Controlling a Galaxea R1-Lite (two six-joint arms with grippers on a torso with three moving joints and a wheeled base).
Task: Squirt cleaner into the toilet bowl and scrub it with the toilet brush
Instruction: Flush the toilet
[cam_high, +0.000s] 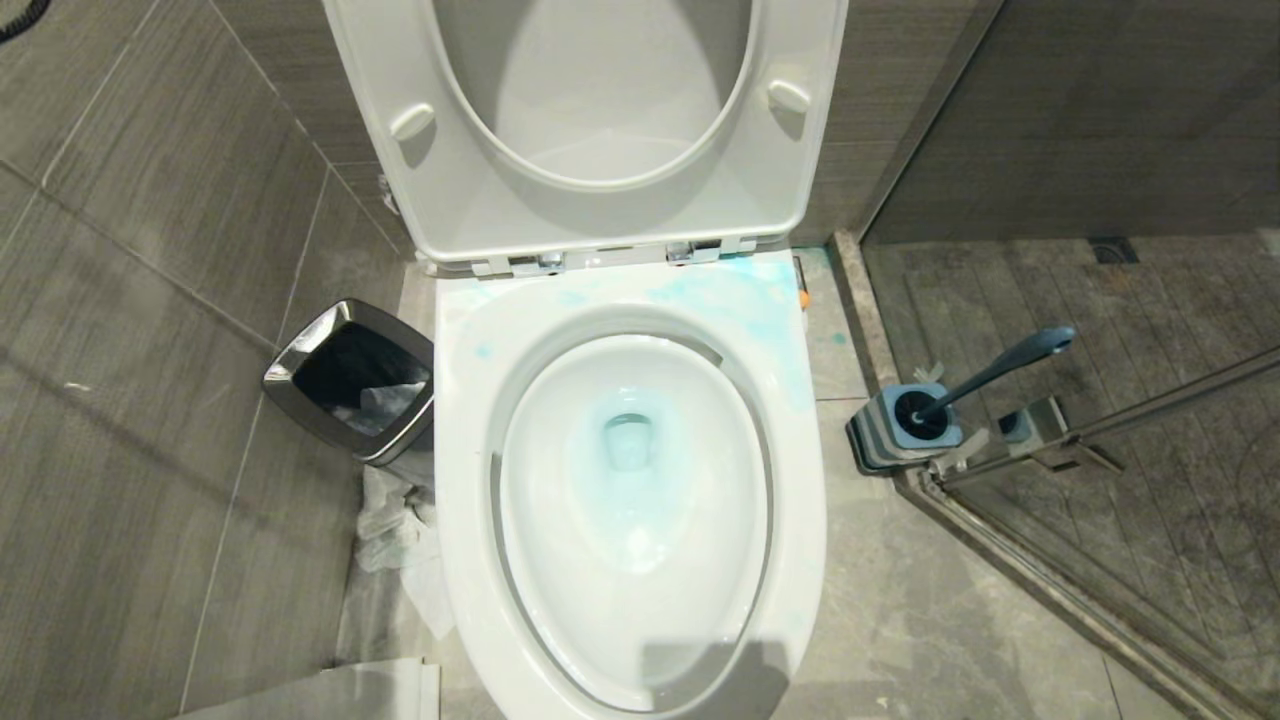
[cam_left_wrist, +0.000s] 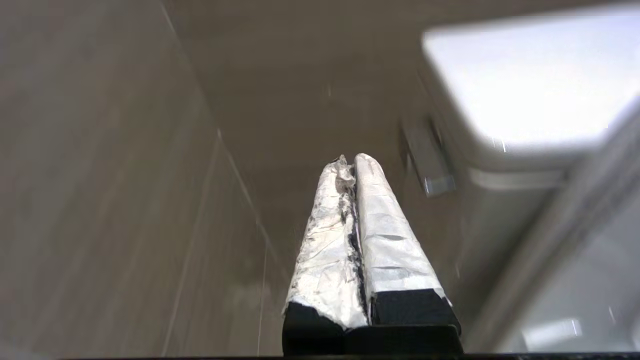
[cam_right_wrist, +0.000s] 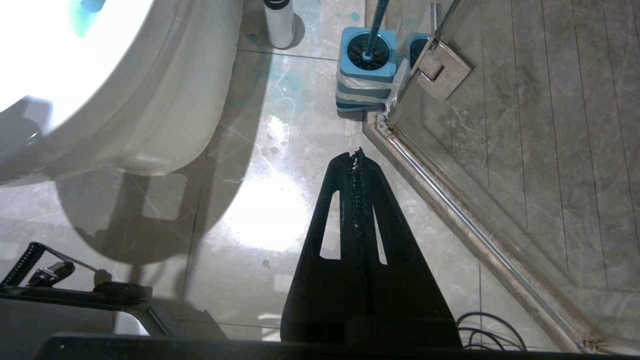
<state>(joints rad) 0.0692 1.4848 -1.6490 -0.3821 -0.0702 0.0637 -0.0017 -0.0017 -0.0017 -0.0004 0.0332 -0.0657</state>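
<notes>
Standing open with seat and lid raised, the glossy white ceramic toilet bowl (cam_high: 630, 500) is seen from above, with pale blue liquid pooled at its drain and smeared across the back rim; its near edge is cut off in the head view. The slim dark blue-grey toilet brush (cam_high: 1000, 372) is parked in its square blue-and-grey striped base (cam_high: 900, 432) on the floor, just beside the glass shower door's hinge (cam_right_wrist: 442, 67). A small white bottle (cam_right_wrist: 279, 22), its top cropped off, is seen beside the bowl. The steel-rimmed square waste bin (cam_high: 350, 385) is set against the bowl's other side. The tape-wrapped left gripper (cam_left_wrist: 352, 162) is pressed closed on nothing before a blurred wall. The black right gripper (cam_right_wrist: 356, 157) is likewise closed and empty above the tiles.
</notes>
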